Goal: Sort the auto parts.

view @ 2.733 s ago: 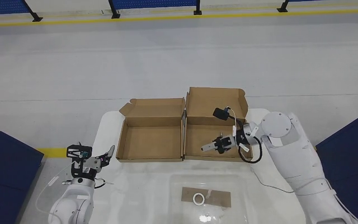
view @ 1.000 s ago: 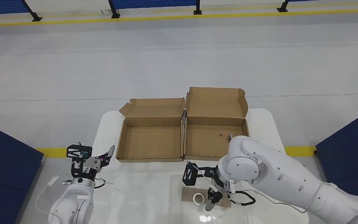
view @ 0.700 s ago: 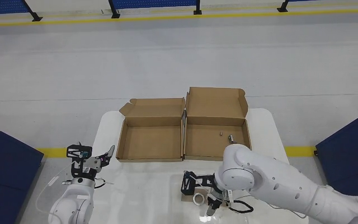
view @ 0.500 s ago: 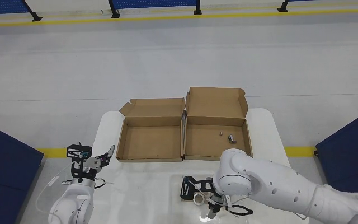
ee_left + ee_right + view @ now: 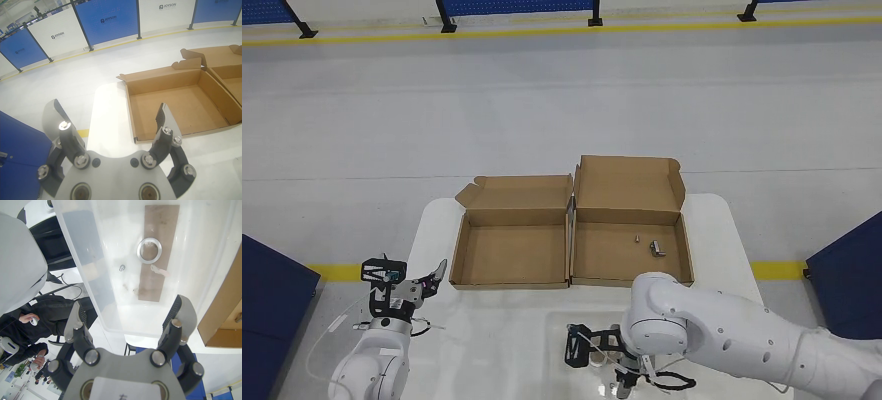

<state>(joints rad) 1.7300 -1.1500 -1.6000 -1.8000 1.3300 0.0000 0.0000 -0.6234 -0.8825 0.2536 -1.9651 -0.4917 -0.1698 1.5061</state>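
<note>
The right end effector (image 5: 127,303) hangs wide over the clear bin (image 5: 90,256), where 1 metal ring (image 5: 139,251) lies on a cardboard strip (image 5: 151,289) beside 1 bolt (image 5: 122,267); the left end effector (image 5: 108,104) gapes wide by a cardboard box (image 5: 164,79).

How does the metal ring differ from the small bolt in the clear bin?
The metal ring is wide and hollow; the small bolt is far smaller. The ring lies on the brown strip; the bolt beside it, on bare plastic. Both are silvery, in the clear bin.
</note>
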